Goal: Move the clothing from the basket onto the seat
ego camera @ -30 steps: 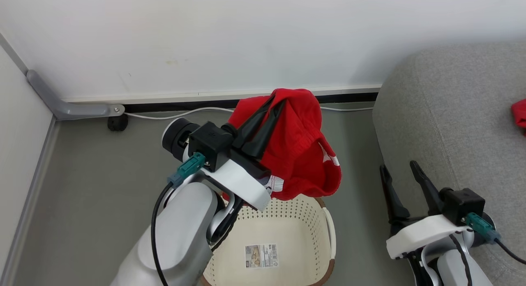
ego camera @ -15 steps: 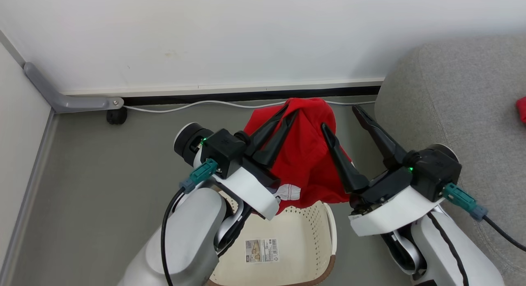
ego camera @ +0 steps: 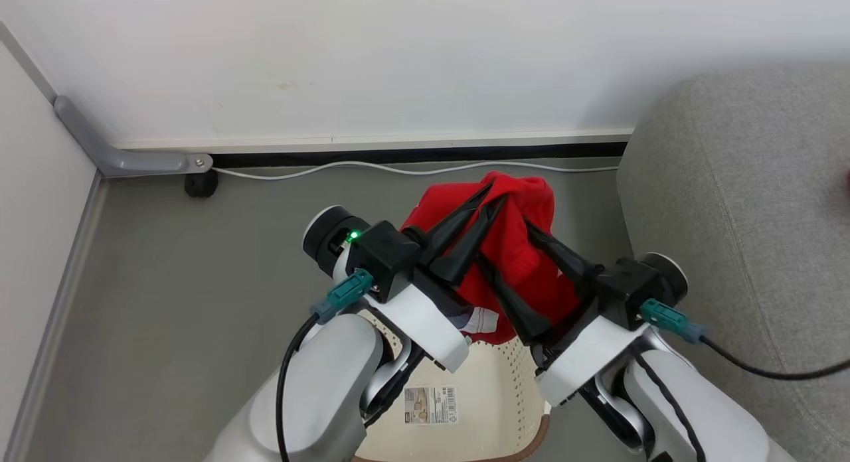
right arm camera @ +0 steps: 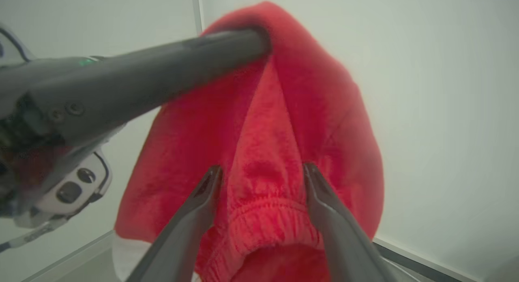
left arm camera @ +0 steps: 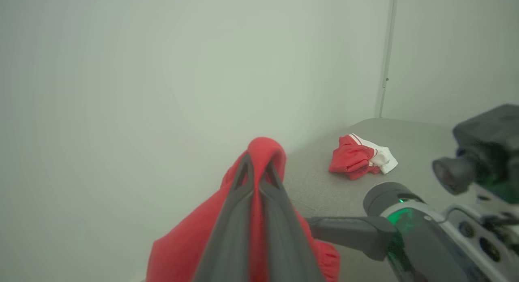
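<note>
Red fabric garment [ego camera: 531,203] hangs pinched in the left gripper [ego camera: 498,192] above the cream perforated plastic basket [ego camera: 505,379]; the right gripper [ego camera: 503,241] stands spread around its hem.

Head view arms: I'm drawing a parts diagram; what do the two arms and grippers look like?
The left forearm and right forearm are rounded and pale grey. Each wrist carries a white plate, a black block and a teal connector feeding a black cable. The left gripper and right gripper each have two long, dark, tapering fingers. A green light marks the left wrist.
</note>
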{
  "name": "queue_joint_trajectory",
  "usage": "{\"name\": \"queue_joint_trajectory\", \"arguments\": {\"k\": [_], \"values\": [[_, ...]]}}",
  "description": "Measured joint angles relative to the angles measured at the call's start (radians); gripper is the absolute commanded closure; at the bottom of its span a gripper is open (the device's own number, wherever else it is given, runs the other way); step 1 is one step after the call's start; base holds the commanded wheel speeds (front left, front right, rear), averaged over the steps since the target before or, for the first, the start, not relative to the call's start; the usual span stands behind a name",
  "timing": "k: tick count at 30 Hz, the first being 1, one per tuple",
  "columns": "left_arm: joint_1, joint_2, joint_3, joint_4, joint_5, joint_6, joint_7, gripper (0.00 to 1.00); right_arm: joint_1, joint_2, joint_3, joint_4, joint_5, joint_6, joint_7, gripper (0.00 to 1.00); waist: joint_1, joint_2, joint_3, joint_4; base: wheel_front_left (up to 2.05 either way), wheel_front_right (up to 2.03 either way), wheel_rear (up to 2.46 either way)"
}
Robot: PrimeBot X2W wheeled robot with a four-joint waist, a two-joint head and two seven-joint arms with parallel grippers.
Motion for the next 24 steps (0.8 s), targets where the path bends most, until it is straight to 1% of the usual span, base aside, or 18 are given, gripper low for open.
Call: {"name": "queue_joint_trajectory", "arguments": {"k": [6, 10, 14, 15, 16, 17, 18, 24], "values": [[0.000, 0.000, -0.023, -0.002, -0.018, 0.007, 0.000, 1.00, -0.058, 0.009, 0.087, 0.146, 0.064, 0.000, 0.000, 0.00, 0.0000, 0.0000, -0.002, 0.015, 0.00, 0.00, 0.00], [0.000, 0.001, -0.029, -0.005, -0.023, 0.008, 0.000, 1.00, -0.101, 0.021, 0.119, 0.173, 0.095, 0.000, 0.000, 0.00, 0.0000, 0.0000, -0.001, 0.022, 0.00, 0.00, 0.00], [0.000, 0.001, -0.032, -0.005, -0.025, 0.012, 0.000, 1.00, -0.114, 0.021, 0.128, 0.172, 0.100, 0.000, 0.000, 0.00, 0.0000, 0.0000, 0.001, 0.022, 0.00, 0.00, 0.00], [0.000, 0.001, -0.032, -0.005, -0.026, 0.012, 0.000, 1.00, -0.115, 0.020, 0.129, 0.171, 0.100, 0.000, 0.000, 0.10, 0.0000, 0.0000, 0.002, 0.022, 0.00, 0.00, 0.00], [0.000, 0.001, -0.033, -0.005, -0.028, 0.012, 0.000, 1.00, -0.115, 0.019, 0.130, 0.170, 0.100, 0.000, 0.000, 0.41, 0.0001, 0.0000, 0.003, 0.021, 0.00, 0.00, 0.00], [0.000, 0.001, -0.033, -0.005, -0.030, 0.012, 0.000, 1.00, -0.115, 0.018, 0.133, 0.170, 0.100, 0.000, 0.000, 0.65, 0.0001, 0.0000, 0.004, 0.021, 0.00, 0.00, 0.00], [0.000, 0.001, -0.033, -0.005, -0.030, 0.012, 0.000, 1.00, -0.115, 0.018, 0.133, 0.171, 0.102, 0.000, 0.000, 1.00, 0.0000, 0.0000, 0.005, 0.020, 0.00, 0.00, 0.00], [0.000, 0.001, -0.033, -0.001, -0.030, 0.012, 0.000, 1.00, -0.116, 0.018, 0.141, 0.176, 0.126, 0.000, 0.000, 1.00, 0.0000, 0.0000, 0.010, 0.016, 0.00, 0.00, 0.00]]}}
